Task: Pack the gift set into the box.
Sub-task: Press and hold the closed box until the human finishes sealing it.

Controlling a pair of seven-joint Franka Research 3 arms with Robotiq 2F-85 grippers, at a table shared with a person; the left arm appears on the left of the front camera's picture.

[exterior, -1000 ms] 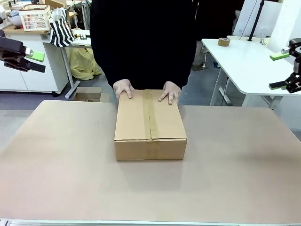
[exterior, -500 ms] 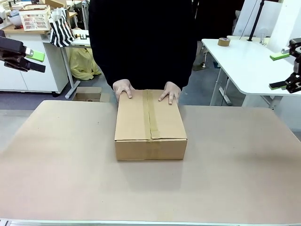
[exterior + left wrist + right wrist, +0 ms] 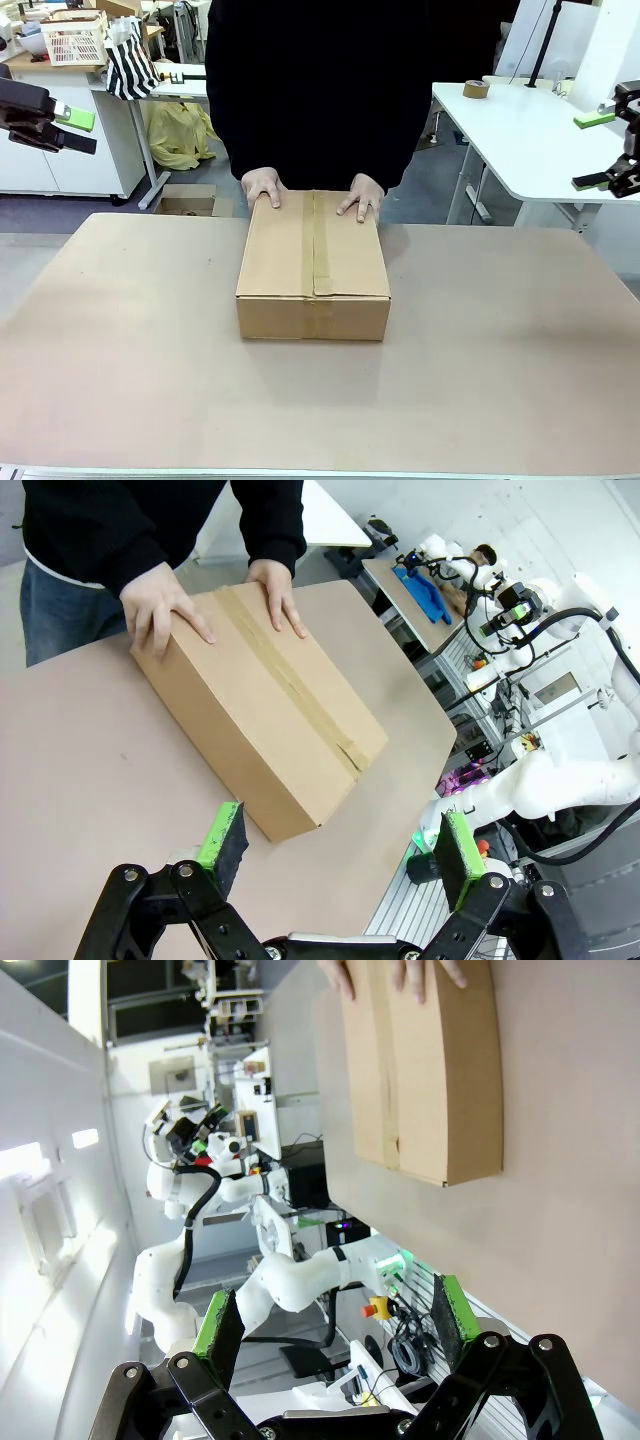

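**Cardboard box shut, grippers wide and apart from it**

Brown and closed, the box (image 3: 313, 265) lies on the table (image 3: 150, 350), with a tape strip (image 3: 320, 245) along the seam of its top. The person's hands (image 3: 264, 187) rest flat on the far edge of the box, one on each side of the strip.

The front view places both arms: the left gripper (image 3: 80, 130) hangs raised well off to the box's left, and the right gripper (image 3: 598, 150) well off to its right. Neither is over the box.

The left wrist view adds the box's long side and near corner, where the tape strip (image 3: 290, 680) ends ragged. Here the box (image 3: 270, 720) lies beyond the left gripper (image 3: 338, 840), its near corner lying between the spread green pads (image 3: 222, 835) and clear of both.

The right wrist view turns the box (image 3: 430, 1070) on end, well beyond the right gripper (image 3: 333, 1322). Its fingers (image 3: 448, 1320) stand wide apart, with nothing held.
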